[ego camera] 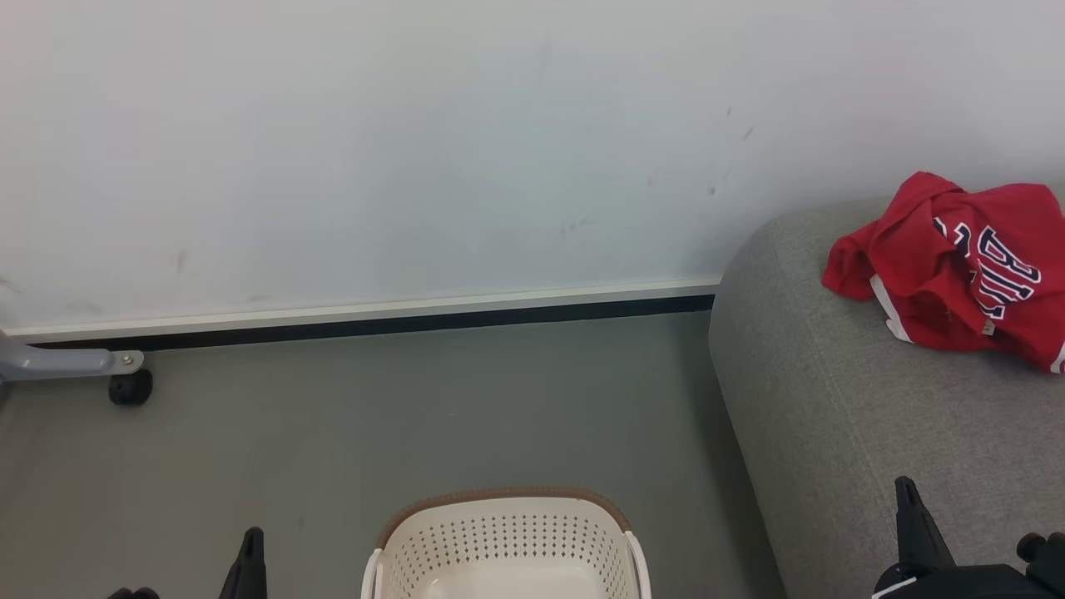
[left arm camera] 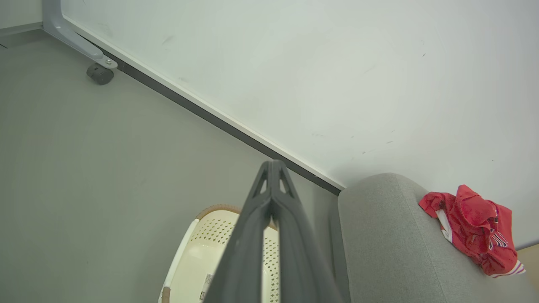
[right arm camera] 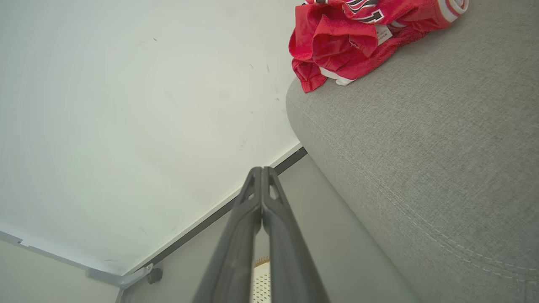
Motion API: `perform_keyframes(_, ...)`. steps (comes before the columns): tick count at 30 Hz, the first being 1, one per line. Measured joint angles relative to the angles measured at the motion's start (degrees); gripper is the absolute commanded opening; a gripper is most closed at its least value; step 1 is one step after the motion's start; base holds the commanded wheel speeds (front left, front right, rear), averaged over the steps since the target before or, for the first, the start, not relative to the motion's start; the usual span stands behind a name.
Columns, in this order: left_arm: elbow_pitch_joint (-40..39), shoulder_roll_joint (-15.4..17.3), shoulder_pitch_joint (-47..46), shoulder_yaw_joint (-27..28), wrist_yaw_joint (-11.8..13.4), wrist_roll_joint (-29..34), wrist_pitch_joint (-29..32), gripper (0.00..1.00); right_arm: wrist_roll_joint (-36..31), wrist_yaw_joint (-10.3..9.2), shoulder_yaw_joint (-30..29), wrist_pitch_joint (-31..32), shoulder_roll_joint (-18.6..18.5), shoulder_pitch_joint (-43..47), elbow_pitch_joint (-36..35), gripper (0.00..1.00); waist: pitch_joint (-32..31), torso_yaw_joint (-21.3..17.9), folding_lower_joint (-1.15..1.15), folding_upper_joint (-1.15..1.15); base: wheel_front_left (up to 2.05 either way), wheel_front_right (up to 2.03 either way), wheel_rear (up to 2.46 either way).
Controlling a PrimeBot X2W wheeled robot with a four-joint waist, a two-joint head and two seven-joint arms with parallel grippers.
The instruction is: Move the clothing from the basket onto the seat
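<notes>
Since the red clothes (ego camera: 957, 266) lie heaped on the sofa (ego camera: 832, 433), near its rounded end by the wall, we judge the task all but done. What we see of the basket (ego camera: 507, 532) on the floor holds nothing red. Its near half is cut off, so we cannot vouch for that part. The left pincer (left arm camera: 273, 176) and right pincer (right arm camera: 262, 176) are both clenched on nothing, well apart from the heap. The left wrist view looks deeper into the basket, down to a paper label (left arm camera: 207, 281). The right wrist view adds the sofa's stitched seam (right arm camera: 442, 235).
</notes>
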Motion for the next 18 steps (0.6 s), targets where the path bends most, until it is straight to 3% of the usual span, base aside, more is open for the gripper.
perform_keyframes(18,2.1,-1.7,-3.1,3.2,-2.5,-11.9,3.9,0.0,12.9,2.52,-4.1,3.9,1.9,-2.0,2.0,0.0,0.7,0.2,0.0,0.0,0.0,0.0,0.0)
